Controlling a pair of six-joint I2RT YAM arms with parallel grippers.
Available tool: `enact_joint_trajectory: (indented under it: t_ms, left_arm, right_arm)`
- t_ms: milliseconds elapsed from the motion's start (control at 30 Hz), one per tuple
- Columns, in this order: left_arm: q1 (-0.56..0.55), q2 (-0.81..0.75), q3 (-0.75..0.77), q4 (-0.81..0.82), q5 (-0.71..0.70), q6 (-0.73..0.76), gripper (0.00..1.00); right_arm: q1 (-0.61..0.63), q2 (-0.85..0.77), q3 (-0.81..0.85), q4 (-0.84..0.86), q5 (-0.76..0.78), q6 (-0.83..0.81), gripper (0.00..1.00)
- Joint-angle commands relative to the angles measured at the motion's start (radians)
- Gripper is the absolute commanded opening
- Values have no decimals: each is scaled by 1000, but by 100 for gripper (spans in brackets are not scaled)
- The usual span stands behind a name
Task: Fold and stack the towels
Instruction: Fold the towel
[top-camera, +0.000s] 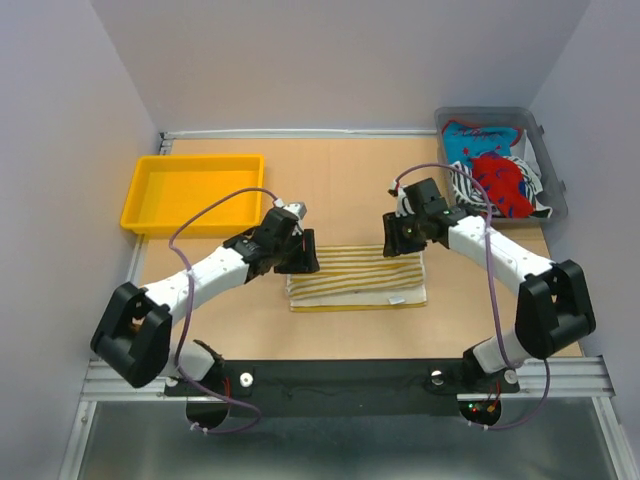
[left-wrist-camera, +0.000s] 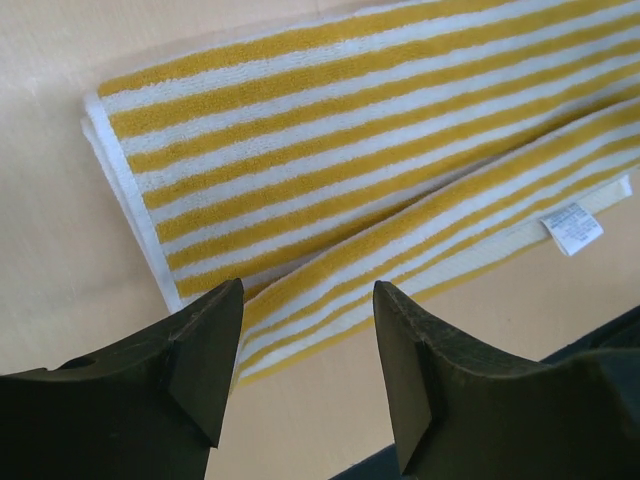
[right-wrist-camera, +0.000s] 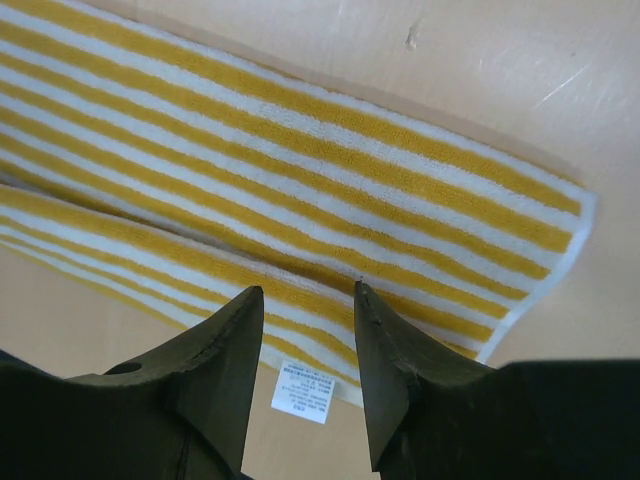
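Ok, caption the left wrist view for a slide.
Left gripper open over the folded yellow-striped towel, its care label showing.

The left arm (top-camera: 200, 272) runs from its black shoulder joint at the near left diagonally forward and inward, its white forearm stretched low and almost straight. The right arm (top-camera: 500, 255) mirrors it from the near right, with its elbow bent a little more. Both wrists tip downward, so the two grippers face each other across the middle, well apart. The left gripper (top-camera: 298, 260) points down with its jaws parted; its black wedge-shaped fingers (left-wrist-camera: 200, 350) stand with a wide gap between them and grip nothing. The right gripper (top-camera: 400, 235) also points down, and its fingers (right-wrist-camera: 215, 370) are parted too, somewhat more narrowly, and clasp nothing.
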Motion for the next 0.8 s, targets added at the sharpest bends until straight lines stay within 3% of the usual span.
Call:
enact_joint_trajectory:
  t_ms: [0, 300, 567, 767]
  left_arm:
    - [-44, 69, 55, 60, -25, -4, 63]
    - [-153, 75, -46, 96, -49, -77, 59]
    - [-282, -32, -129, 96, -66, -177, 59]
    - [-313, -122, -188, 94, -112, -252, 59]
  right_arm:
    - [57, 27, -44, 99, 132, 96, 47]
    - [125, -54, -185, 94, 111, 200, 47]
    - [143, -259, -357, 93, 33, 326, 47]
    - [143, -454, -434, 108, 62, 399, 46]
